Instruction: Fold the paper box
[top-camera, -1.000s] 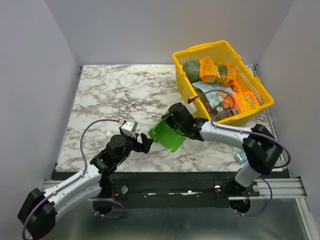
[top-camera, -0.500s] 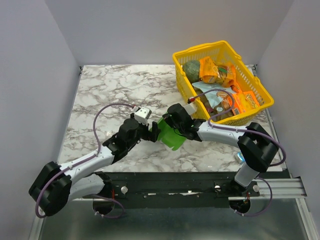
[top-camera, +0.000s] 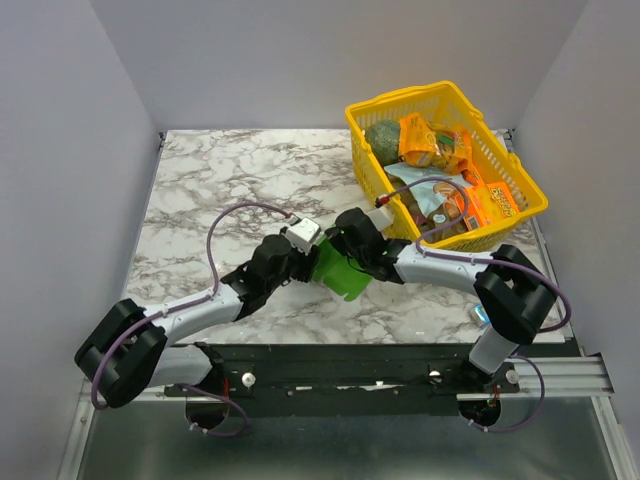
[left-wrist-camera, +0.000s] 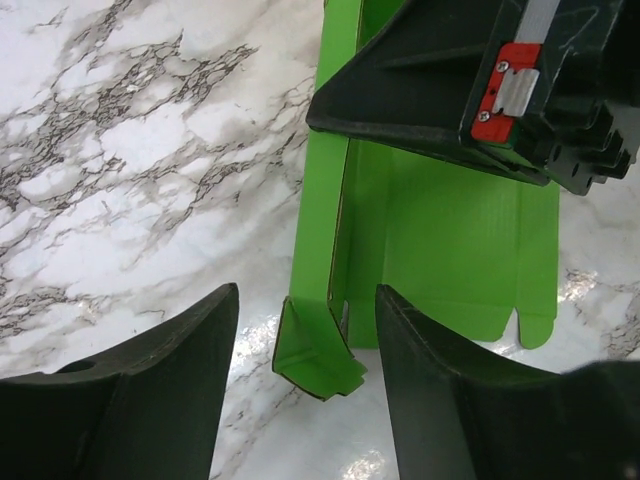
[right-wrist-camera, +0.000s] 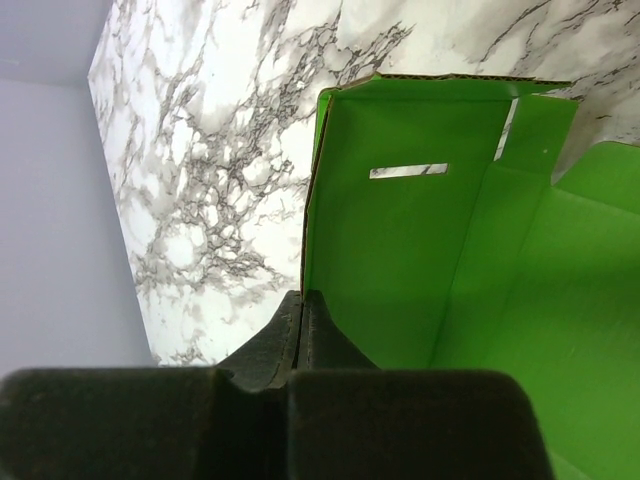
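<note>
Over the marbled tabletop's (top-camera: 200, 190) near middle, the right pincer (right-wrist-camera: 300, 305) is clenching one wall of the paper box (top-camera: 342, 272). The left pincer (left-wrist-camera: 305, 330), arriving from the left, is narrowing its still-parted jaws around a corner flap (left-wrist-camera: 318, 350), so a fold is likely beginning.

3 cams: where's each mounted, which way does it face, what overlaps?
Top external: above and behind the bases, facing down and forward over the marble table; left arm, right arm both show.
Left wrist: faces down past the open left gripper at the paper box.
Right wrist: faces along the shut right gripper, pinching the box wall, into the box.
Shared: all see box and table; left wrist also catches the right gripper.
</note>
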